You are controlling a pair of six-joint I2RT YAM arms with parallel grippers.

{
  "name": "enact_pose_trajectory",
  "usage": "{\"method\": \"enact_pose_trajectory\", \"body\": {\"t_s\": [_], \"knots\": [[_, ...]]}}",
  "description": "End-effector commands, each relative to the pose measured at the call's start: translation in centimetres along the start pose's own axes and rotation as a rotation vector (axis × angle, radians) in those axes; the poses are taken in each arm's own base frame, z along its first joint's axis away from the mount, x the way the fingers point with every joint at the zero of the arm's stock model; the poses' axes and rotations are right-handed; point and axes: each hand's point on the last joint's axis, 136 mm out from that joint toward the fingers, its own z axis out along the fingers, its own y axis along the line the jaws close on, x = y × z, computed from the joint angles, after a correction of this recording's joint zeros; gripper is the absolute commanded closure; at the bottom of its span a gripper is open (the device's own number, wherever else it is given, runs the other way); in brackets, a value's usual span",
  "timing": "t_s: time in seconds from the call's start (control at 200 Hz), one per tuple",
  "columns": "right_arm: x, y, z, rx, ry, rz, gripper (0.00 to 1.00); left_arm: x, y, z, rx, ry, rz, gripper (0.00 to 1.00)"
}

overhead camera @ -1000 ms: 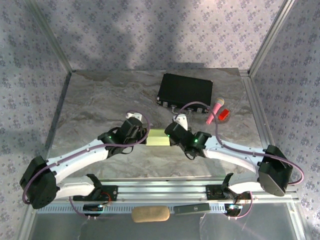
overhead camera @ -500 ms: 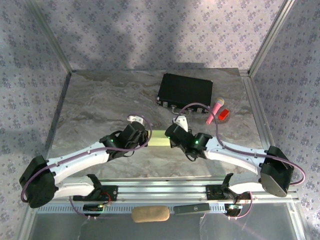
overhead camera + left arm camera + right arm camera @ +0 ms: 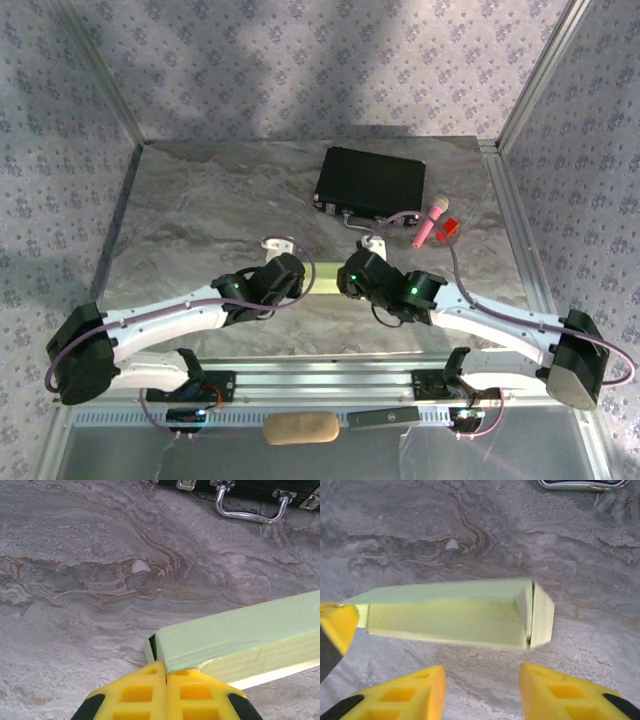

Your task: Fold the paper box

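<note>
Looking down from above, a grey marbled tabletop (image 3: 200, 200) carries a black case (image 3: 370, 180) at its far side. Nearer than the case, about mid-tabletop, lies the paper box (image 3: 323, 283), a slim pale yellow-green block with its long sides running left to right. Two arms reach in towards it from either side. The left gripper (image 3: 300, 280) meets the end of the box that lies left of the case, and the right gripper (image 3: 345, 281) sits at the other end, near side of the case. From this height both sets of fingers are hidden under dark wrist housings. A pink stick (image 3: 430, 222) and a small red item (image 3: 447, 232) lie just right of the case.

The left wrist camera gives what the overhead view cannot. The two yellow fingers are pressed together with no gap, pinching the lower near corner of the box's open end. The box stretches away to the right, and the metal handle (image 3: 247, 510) of the case shows at the top edge.

The right wrist camera shows its own yellow fingers standing apart, holding nothing, with bare tabletop between them and the box. The box lies crosswise beyond them, on the case's side, its right end flap standing slightly ajar. One yellow finger (image 3: 335, 625) of the left gripper touches its far left end.
</note>
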Motion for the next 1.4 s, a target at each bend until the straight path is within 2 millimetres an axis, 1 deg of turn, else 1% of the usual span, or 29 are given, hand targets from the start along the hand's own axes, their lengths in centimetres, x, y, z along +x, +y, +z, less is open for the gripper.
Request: {"method": "enact_pose_trajectory", "body": {"t_s": [0.0, 0.15, 0.19, 0.3, 0.35, 0.495, 0.605, 0.69, 0.805, 0.959, 1.034, 1.174, 1.244, 1.324, 1.394], "knots": [[0.0, -0.2, -1.0, -0.023, 0.004, 0.144, 0.51, 1.7, 0.8, 0.1, -0.057, 0.069, 0.028, 1.00], [0.4, -2.2, -2.1, 0.015, 0.001, 0.359, 0.34, 1.5, 0.6, 0.1, -0.067, 0.061, 0.034, 1.00], [0.4, -2.4, -2.2, -0.004, -0.006, 0.421, 0.30, 1.5, 0.5, 0.1, -0.069, 0.059, 0.033, 1.00], [-0.4, -1.6, -2.1, -0.125, -0.017, 0.598, 0.22, 1.3, 0.5, -0.1, -0.071, 0.050, 0.031, 1.00], [-0.6, -1.2, -1.9, -0.155, -0.004, 0.681, 0.18, 1.2, 0.4, -0.2, -0.071, 0.048, 0.032, 1.00], [-0.8, 0.1, -0.9, -0.218, 0.057, 0.870, 0.17, 1.1, 0.2, -0.2, -0.073, 0.047, 0.035, 1.00], [-1.2, 1.0, -0.1, -0.283, 0.067, 0.938, 0.15, 1.1, 0.0, 0.0, -0.073, 0.052, 0.038, 1.00], [-0.7, 0.7, 0.7, -0.259, 0.098, 0.982, 0.16, 1.2, -0.2, 0.1, -0.073, 0.054, 0.041, 1.00], [-0.5, -0.6, 1.5, -0.233, 0.088, 1.020, 0.19, 1.2, -0.3, 0.1, -0.070, 0.054, 0.039, 1.00], [-1.1, -3.0, 2.1, -0.221, 0.048, 1.067, 0.28, 1.3, -0.4, 0.1, -0.067, 0.055, 0.042, 1.00], [-1.6, -3.5, 2.4, -0.242, 0.044, 1.077, 0.33, 1.3, -0.5, 0.1, -0.065, 0.055, 0.042, 1.00], [-2.0, -3.3, 2.9, -0.274, 0.074, 1.072, 0.42, 1.3, -0.6, 0.2, -0.062, 0.054, 0.038, 1.00], [-1.9, -3.0, 3.0, -0.281, 0.088, 1.064, 0.45, 1.4, -0.7, 0.3, -0.060, 0.059, 0.039, 1.00], [-1.6, -2.8, 3.0, -0.285, 0.103, 1.062, 0.43, 1.4, -0.8, 0.5, -0.062, 0.063, 0.041, 1.00], [-1.4, -2.7, 2.8, -0.286, 0.112, 1.064, 0.37, 1.4, -0.9, 0.5, -0.059, 0.064, 0.041, 1.00]]}}
